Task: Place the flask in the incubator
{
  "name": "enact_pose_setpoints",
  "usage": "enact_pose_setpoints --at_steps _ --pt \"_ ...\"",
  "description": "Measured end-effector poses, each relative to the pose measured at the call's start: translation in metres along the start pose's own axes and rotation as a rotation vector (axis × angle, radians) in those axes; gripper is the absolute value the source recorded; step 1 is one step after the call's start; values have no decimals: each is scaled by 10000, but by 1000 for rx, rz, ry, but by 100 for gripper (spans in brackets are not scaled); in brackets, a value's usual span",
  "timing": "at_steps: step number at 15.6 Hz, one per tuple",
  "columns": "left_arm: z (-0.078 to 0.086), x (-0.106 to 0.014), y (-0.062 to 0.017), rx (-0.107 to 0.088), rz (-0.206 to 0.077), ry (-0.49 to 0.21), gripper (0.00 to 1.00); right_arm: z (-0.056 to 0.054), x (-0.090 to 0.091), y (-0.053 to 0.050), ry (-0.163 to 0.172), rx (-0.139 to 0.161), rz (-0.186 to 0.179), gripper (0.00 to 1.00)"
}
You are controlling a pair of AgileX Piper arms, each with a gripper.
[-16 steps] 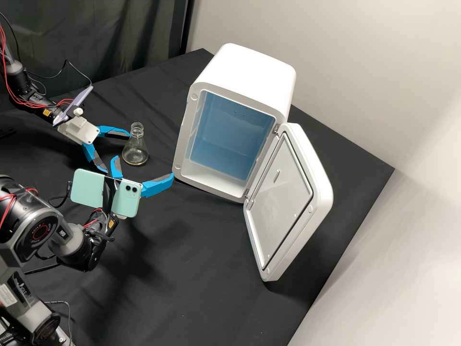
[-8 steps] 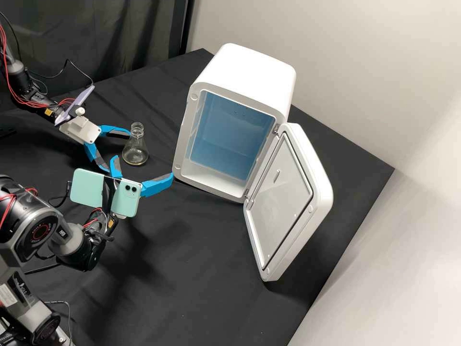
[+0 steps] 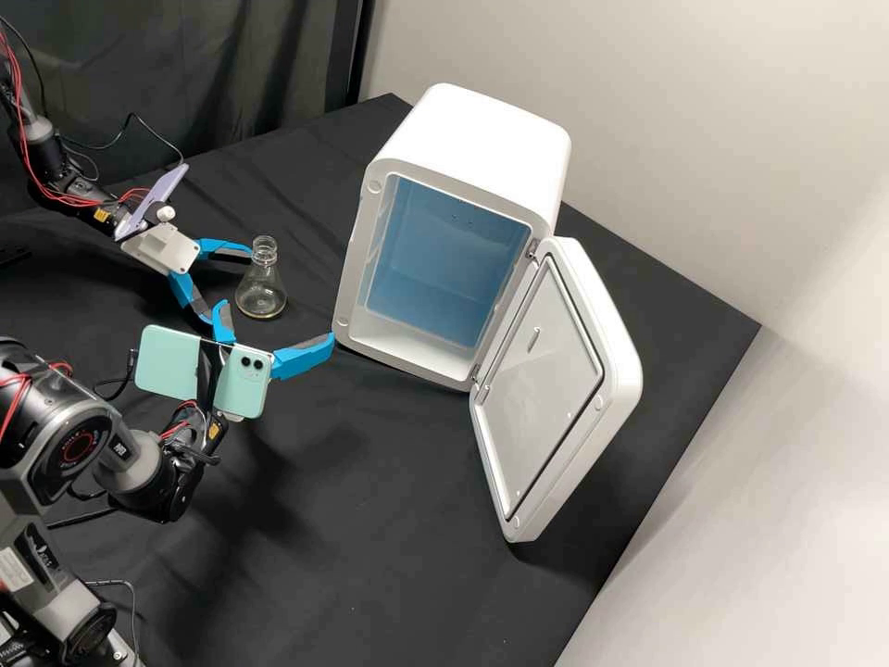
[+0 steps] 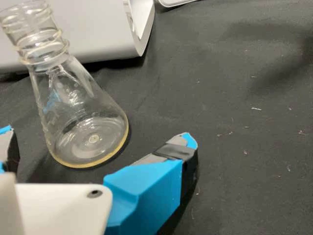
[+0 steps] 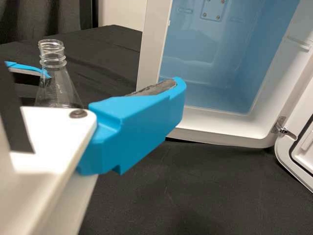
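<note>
The high view overlooks the bench from afar; the left wrist view closely faces the flask near its jaws, the right one the open incubator.

Bright, even light falls from above. The white incubator throws only a soft shadow onto the black tabletop beneath its open door. Small pale glints sit on the flask beside it.

The black, cloth-covered bench has a few pale specks of lint scattered on it. Behind its far edge hangs a dark curtain, and a plain pale wall stands beside that.
</note>
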State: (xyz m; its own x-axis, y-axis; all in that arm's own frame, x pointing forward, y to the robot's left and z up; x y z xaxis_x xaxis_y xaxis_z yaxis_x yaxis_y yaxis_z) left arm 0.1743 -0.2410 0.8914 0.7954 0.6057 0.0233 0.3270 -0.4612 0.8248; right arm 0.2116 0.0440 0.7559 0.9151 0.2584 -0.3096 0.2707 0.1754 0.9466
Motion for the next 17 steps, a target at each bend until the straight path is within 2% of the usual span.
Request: enact_pose_setpoints --at_steps 2,3,5,8,9,13,17 --pt "-19 28 21 1 6 2 100 -2 0 -1 1 0 -1 100" --pt "-35 43 37 -20 11 -2 100 -2 0 -1 1 0 -1 100" --pt "-46 67 57 -82 10 -37 100 -2 0 -1 1 0 -1 100" --pt "-61 86 26 -115 -6 -58 100 0 1 -4 0 -1 -2 100" --pt "-79 90 40 -133 -3 -61 100 3 2 -7 -1 0 -4 100" --pt "-143 146 55 -162 4 -52 100 4 7 -23 -1 1 -11 100" --pt "-248 170 96 -160 23 -29 100 -1 8 -28 1 1 -13 100"
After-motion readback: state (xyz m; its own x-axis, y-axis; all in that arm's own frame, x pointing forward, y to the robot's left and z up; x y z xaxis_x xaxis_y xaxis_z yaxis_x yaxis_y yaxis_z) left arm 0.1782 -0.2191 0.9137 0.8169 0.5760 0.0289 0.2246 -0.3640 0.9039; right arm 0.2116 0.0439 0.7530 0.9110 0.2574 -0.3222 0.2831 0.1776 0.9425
